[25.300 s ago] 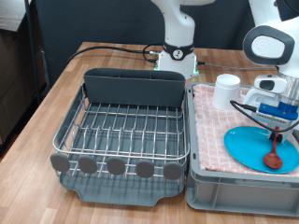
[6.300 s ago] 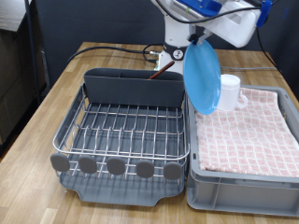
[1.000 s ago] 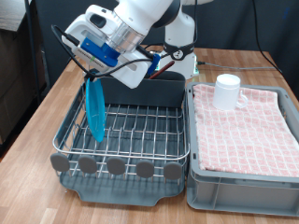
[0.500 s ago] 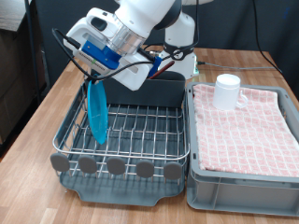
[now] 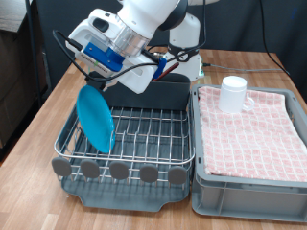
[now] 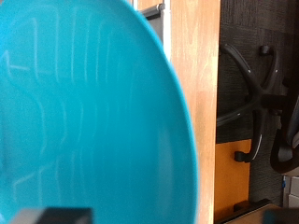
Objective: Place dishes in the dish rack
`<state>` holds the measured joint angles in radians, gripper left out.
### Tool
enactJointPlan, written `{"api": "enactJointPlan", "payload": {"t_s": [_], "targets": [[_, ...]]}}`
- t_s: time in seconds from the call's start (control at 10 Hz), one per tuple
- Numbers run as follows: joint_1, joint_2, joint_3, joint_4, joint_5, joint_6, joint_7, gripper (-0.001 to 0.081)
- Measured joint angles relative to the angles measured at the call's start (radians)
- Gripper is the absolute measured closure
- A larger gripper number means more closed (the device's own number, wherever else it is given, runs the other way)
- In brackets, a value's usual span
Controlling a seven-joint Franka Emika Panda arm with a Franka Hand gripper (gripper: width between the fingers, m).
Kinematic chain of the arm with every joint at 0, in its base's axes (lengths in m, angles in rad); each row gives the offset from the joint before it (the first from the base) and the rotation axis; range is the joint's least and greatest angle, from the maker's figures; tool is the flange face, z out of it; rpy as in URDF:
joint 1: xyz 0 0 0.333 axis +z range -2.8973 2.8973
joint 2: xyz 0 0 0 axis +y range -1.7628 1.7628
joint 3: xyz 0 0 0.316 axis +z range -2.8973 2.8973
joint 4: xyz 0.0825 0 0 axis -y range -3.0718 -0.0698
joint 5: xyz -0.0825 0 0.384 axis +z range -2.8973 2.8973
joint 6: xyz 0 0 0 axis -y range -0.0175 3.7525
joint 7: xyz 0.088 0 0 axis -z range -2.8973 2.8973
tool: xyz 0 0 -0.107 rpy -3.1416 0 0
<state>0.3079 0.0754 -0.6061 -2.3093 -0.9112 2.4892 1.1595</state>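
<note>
The round light-blue plate (image 5: pixel 95 120) stands on edge in the left part of the dish rack (image 5: pixel 144 136) and leans over towards the exterior view's left. My gripper (image 5: pixel 97 79) hangs just above the plate's top edge, open, with the plate tilted away from it. In the wrist view the plate (image 6: pixel 84 121) fills most of the picture. The white handled mug (image 5: pixel 233 93) stands on the pink checked cloth (image 5: pixel 251 134) at the exterior view's right. The wooden spoon stands in the rack's cutlery box.
The rack's tall grey cutlery box (image 5: pixel 158 93) stands at its far side, with round grey knobs (image 5: pixel 118 171) along the near edge. The grey crate (image 5: pixel 251 192) with the cloth sits beside the rack. An office chair base (image 6: pixel 262 103) shows beyond the wooden table edge (image 6: pixel 201 93).
The plate, held upright over the rack's left side before, has tipped over to the left and now leans in the rack. The gripper has stayed in place.
</note>
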Motion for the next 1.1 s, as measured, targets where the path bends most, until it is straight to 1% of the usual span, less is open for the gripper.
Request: {"api": "enactJointPlan", "payload": {"t_s": [0.1, 0.2, 0.3, 0.4, 0.5, 0.6, 0.7, 0.8, 1.1], "targets": [[0.0, 0.0, 0.001, 0.0, 0.038, 0.005, -0.025, 0.0361], [0.0, 0.0, 0.003, 0.0, 0.095, 0.013, -0.072, 0.0361], [0.0, -0.001, 0.003, 0.002, 0.153, 0.021, -0.123, 0.0178], [0.0, -0.005, 0.004, 0.006, 0.227, 0.023, -0.179, 0.0178], [0.0, -0.014, 0.004, 0.013, 0.317, 0.02, -0.241, 0.0043], [0.0, -0.028, 0.003, 0.023, 0.365, 0.016, -0.283, 0.0043], [0.0, -0.049, 0.002, 0.034, 0.374, 0.004, -0.298, 0.0011], [0.0, -0.076, 0.003, 0.047, 0.375, -0.024, -0.312, 0.0005], [0.001, -0.155, 0.018, 0.104, 0.372, -0.157, -0.35, 0.0003]]}}
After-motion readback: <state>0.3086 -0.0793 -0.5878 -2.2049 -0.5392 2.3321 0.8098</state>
